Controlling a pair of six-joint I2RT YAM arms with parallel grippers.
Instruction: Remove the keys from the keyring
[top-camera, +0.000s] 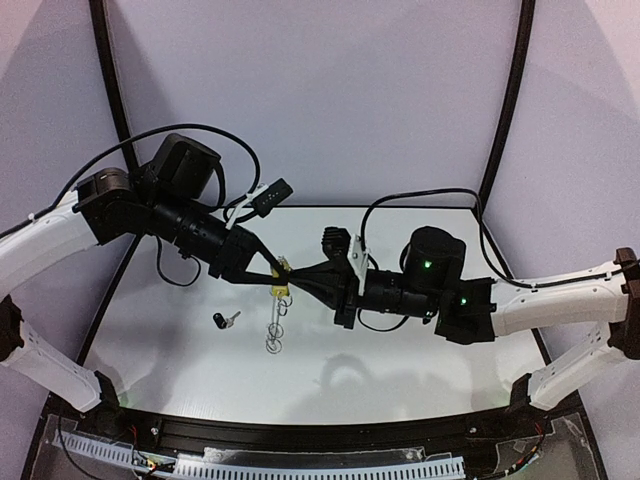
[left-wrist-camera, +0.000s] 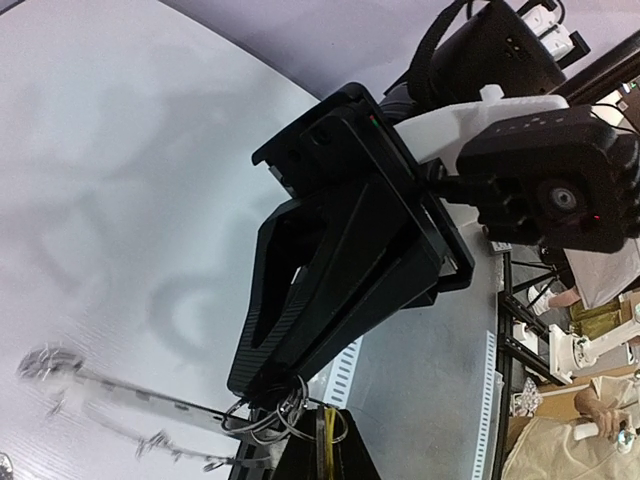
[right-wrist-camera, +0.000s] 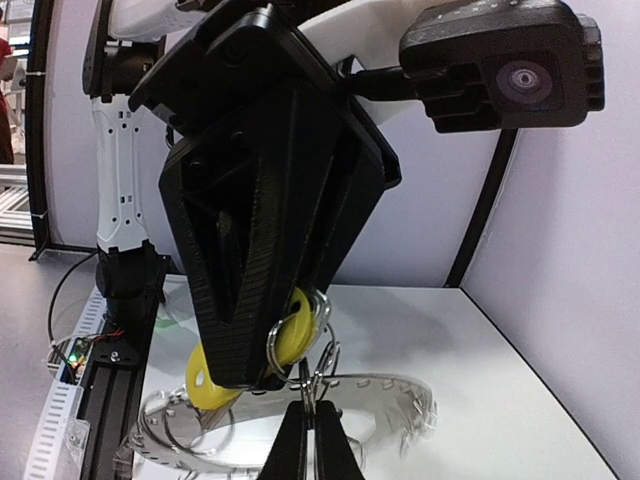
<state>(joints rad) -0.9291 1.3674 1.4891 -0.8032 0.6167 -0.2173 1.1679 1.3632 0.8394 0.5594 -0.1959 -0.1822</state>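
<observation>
Yellow-headed key (right-wrist-camera: 293, 337) is up in the air, pinched between the closed fingers of the left gripper (top-camera: 277, 268). The keyring (right-wrist-camera: 405, 395) dangles just under both sets of tips, a grey hoop fringed with wire loops. The right gripper (right-wrist-camera: 309, 442) is clamped fully shut on one thin wire loop (right-wrist-camera: 322, 362) right beside the key. Looks like a tug-of-war setup to me: one arm anchors the ring, the other works the key off. The black-headed key (top-camera: 224, 320) lies on the table (top-camera: 420, 360) below the left gripper, apart from the ring, so I'd call that one done.
</observation>
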